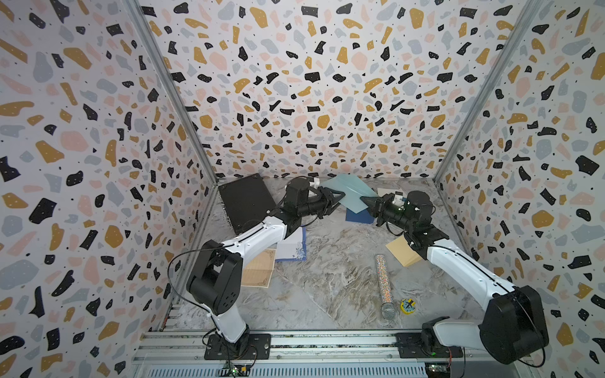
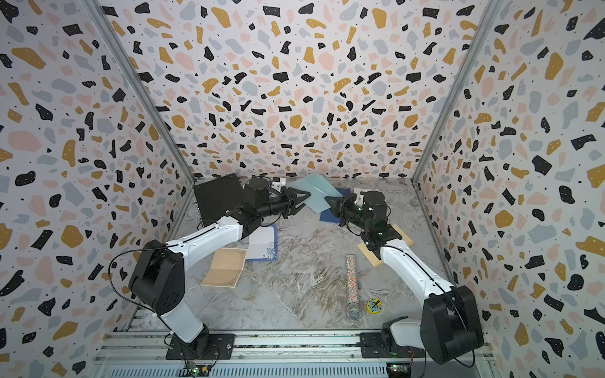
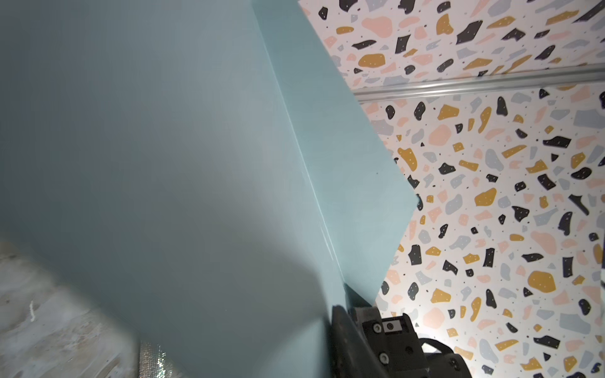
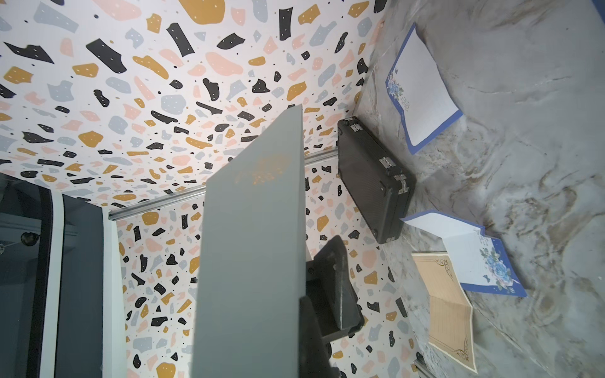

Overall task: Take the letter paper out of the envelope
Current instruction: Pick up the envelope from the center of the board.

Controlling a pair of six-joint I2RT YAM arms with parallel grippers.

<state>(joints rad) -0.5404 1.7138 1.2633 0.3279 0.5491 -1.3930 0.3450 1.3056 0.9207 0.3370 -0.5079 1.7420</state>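
Over the marble tabletop (image 1: 327,288), upper centre of frame: teal envelope (image 1: 352,192) held aloft, right tool (image 1: 364,199) clamped on its right edge as anchor. Letter paper not visible, presumably inside. Left tool (image 1: 338,202): jaws apart at the left edge, likely to pull.

This is a robot lab booth: terrazzo-printed wall panels (image 1: 294,81), silver aluminium mounting rail (image 1: 327,342), grey marble-look tabletop (image 1: 327,288).

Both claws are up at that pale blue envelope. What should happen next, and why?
Probably the left gripper should close on the envelope edge that seems to sit between its jaws, which look parted. The right gripper pinches the opposite side, holding it off the table; a second hold would steady it for opening.
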